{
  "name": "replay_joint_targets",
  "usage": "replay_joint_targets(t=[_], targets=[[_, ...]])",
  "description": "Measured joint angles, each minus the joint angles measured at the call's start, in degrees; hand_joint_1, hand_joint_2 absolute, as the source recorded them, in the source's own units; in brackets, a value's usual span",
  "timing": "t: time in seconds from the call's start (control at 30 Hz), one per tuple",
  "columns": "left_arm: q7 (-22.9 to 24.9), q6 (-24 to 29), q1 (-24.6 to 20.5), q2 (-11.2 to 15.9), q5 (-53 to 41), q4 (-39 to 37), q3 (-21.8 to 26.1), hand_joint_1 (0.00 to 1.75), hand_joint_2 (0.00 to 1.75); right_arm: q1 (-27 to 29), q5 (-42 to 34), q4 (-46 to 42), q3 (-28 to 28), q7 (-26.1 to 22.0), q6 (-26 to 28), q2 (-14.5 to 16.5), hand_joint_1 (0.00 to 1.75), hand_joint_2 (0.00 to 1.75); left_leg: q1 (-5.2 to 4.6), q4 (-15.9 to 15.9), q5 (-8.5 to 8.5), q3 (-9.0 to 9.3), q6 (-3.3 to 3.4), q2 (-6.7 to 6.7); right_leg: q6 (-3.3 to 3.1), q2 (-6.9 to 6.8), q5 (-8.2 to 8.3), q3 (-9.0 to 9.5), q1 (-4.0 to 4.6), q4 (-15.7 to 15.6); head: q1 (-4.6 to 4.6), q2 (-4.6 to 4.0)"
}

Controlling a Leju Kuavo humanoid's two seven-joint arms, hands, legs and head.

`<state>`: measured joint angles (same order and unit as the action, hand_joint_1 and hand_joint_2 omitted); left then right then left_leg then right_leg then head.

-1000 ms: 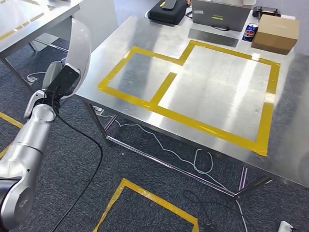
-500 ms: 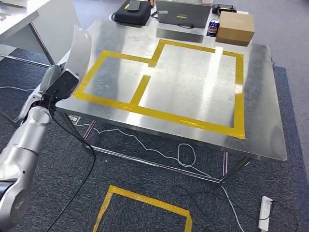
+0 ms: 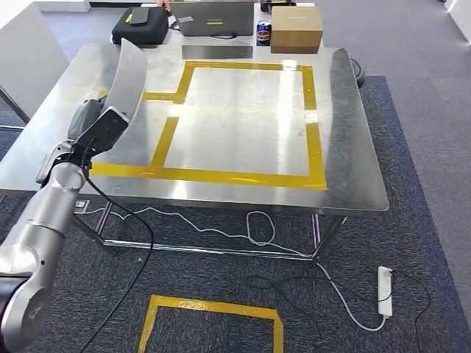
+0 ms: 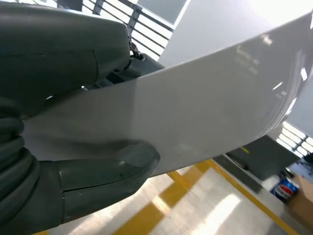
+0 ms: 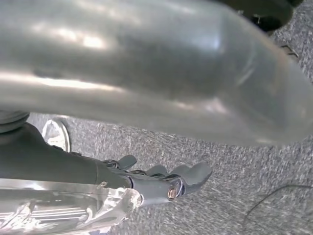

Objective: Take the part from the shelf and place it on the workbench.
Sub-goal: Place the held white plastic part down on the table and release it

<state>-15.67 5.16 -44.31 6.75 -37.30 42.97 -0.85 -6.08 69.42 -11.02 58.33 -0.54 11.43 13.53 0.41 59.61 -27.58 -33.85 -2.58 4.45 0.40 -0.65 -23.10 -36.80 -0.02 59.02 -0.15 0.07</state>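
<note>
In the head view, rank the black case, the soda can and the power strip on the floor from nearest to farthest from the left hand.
Measured from the left hand, which holds the curved white part:
1. Black case, at the workbench's far left corner.
2. Soda can, at the far edge beside the cardboard box.
3. Power strip, on the carpet to the right, in front of the workbench.

One shiny steel surface (image 3: pixel 355 176) stands here, marked with two yellow tape rectangles (image 3: pixel 313 132). At its far edge sit one black zipped case (image 3: pixel 139 26), one grey laptop (image 3: pixel 213 18), one blue drink can (image 3: pixel 263 33) and one brown cardboard box (image 3: pixel 296 28). One curved white panel part (image 3: pixel 129 77). One white power strip (image 3: pixel 385 290) lies on the carpet.
</note>
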Motion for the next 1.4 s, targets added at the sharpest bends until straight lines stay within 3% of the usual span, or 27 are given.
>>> replay_joint_targets(t=[0.07, 0.1, 0.13, 0.17, 0.2, 0.27, 0.33, 0.37, 0.5, 0.6, 0.77, 1.2, 1.3, 1.4], targets=[[0.0, 0.0, 0.2, 0.3, 0.0, 0.1, -0.1, 1.75, 1.75, -0.2, 0.0, 0.0, 0.0, 0.0, 0.0, 0.0, 0.00, 0.00, 0.13, 7.1, -3.59, -3.41, -0.23, -3.04, -0.45, 1.58, 0.17, 0.00, -0.24, -0.1, -0.24, 0.00], [0.0, 0.0, 0.4, 0.5, 0.0, 0.1, -0.1, 1.75, 1.75, -0.2, 0.0, 0.0, 0.0, 0.0, 0.0, 0.0, 0.00, 0.00, 0.13, 10.9, -4.98, -5.39, -0.28, -3.68, -0.56, 2.44, 0.21, -0.02, -0.29, -0.1, -0.33, 0.00], [-0.1, 0.0, 0.6, 0.5, 0.0, 0.1, -0.1, 1.75, 1.75, -0.2, 0.0, 0.0, 0.0, 0.0, 0.0, 0.0, 0.00, 0.00, 0.14, 13.3, -5.44, -6.83, -0.29, -3.94, -0.59, 3.32, 0.25, -0.03, -0.33, -0.1, -0.36, 0.00], [-0.1, 0.1, 0.7, 0.5, 0.0, 0.1, -0.1, 1.75, 1.75, -0.1, 0.0, 0.0, 0.0, 0.0, 0.0, 0.0, 0.00, 0.00, 0.16, 13.7, -4.72, -7.28, -0.26, -4.03, -0.56, 4.19, 0.29, -0.03, -0.37, -0.1, -0.35, 0.00], [-0.2, 0.1, 0.8, 0.6, 0.0, 0.1, -0.1, 1.75, 1.75, -0.1, 0.1, 0.0, 0.0, 0.0, 0.0, 0.0, 0.00, 0.00, 0.22, 11.9, -3.03, -6.66, -0.22, -4.22, -0.47, 5.03, 0.35, -0.03, -0.45, 0.0, -0.34, 0.00], [-0.4, 0.2, 0.8, 0.7, 0.0, 0.1, -0.1, 1.75, 1.75, -0.1, 0.2, 0.0, 0.0, 0.1, 0.0, 0.0, 0.00, 0.00, 0.42, 4.6, 1.12, -3.42, -0.24, -4.96, -0.09, 6.43, 0.43, -0.11, -0.50, 0.1, -0.41, 0.00], [-0.5, 0.4, 0.6, 0.8, -0.1, 0.2, -0.1, 1.75, 1.75, 0.0, 0.6, 0.0, -0.1, 0.6, 0.0, 0.0, 0.00, 0.00, 0.57, -0.7, 2.80, -1.05, 0.09, -5.65, 0.54, 7.39, 0.45, -0.51, -0.40, 0.4, -0.51, 0.00], [-0.5, 0.5, 0.5, 0.7, -0.2, 0.3, -0.1, 1.75, 1.75, 0.1, 0.8, 0.0, -0.1, 0.9, 0.1, 0.0, 0.00, 0.00, 0.59, -1.6, 2.74, -0.77, 0.29, -5.80, 0.58, 7.70, 0.36, -0.73, -0.30, 0.5, -0.58, 0.00], [0.0, 1.0, 0.4, 0.3, -1.8, 0.3, -0.2, 1.75, 1.75, 0.4, 1.2, 0.0, -0.2, 2.0, 0.1, 0.0, 0.00, 0.00, 0.49, -1.9, 2.96, -1.00, 0.96, -5.94, -1.17, 7.32, 0.61, -0.83, -0.17, 0.1, -0.39, 0.00], [0.2, 1.1, 0.2, 0.3, -3.5, 0.3, -0.3, 1.75, 1.75, 0.3, 1.2, 0.0, -0.3, 2.2, -0.1, 0.0, 0.00, 0.00, 0.41, -1.9, 3.14, -1.16, 1.31, -6.25, -0.58, 6.92, 0.92, -0.60, -0.21, -0.4, -0.39, 0.00], [1.0, 2.0, -0.2, 0.5, -10.4, 0.5, -3.4, 1.75, 1.75, 0.3, 1.4, 0.0, -0.4, 2.2, -0.5, 0.0, 0.00, 0.00, 0.33, -1.8, 3.24, -1.34, 1.51, -6.49, 1.40, 6.60, 1.06, -0.47, -0.42, -0.8, -0.43, 0.00], [1.7, 2.1, -1.4, 0.9, -12.4, 0.7, -6.7, 1.75, 1.75, 0.2, 1.5, 0.0, -1.1, 2.2, -0.7, 0.0, 0.00, 0.00, 0.45, -1.9, 3.42, -1.39, 1.42, -6.54, 1.61, 6.55, 1.16, -0.72, -0.36, -0.7, -0.44, 0.00], [2.0, 2.2, -1.7, 0.9, -13.6, 0.6, -7.1, 1.75, 1.75, 0.2, 1.6, 0.0, -1.2, 2.2, -0.9, 0.0, 0.00, 0.00, 0.23, -1.8, 3.37, -1.46, 1.73, -6.54, 1.89, 6.59, 1.28, -0.75, -0.60, -0.8, -0.46, 0.00], [2.1, 2.4, -2.4, 1.0, -14.6, 0.6, -7.6, 1.75, 1.75, 0.2, 1.6, 0.0, -1.2, 2.2, -1.0, 0.0, 0.00, 0.00, 0.13, -2.7, 3.48, -1.18, 2.64, -6.43, 2.54, 6.45, 2.04, -0.80, -0.66, -0.6, -0.47, 0.00]])
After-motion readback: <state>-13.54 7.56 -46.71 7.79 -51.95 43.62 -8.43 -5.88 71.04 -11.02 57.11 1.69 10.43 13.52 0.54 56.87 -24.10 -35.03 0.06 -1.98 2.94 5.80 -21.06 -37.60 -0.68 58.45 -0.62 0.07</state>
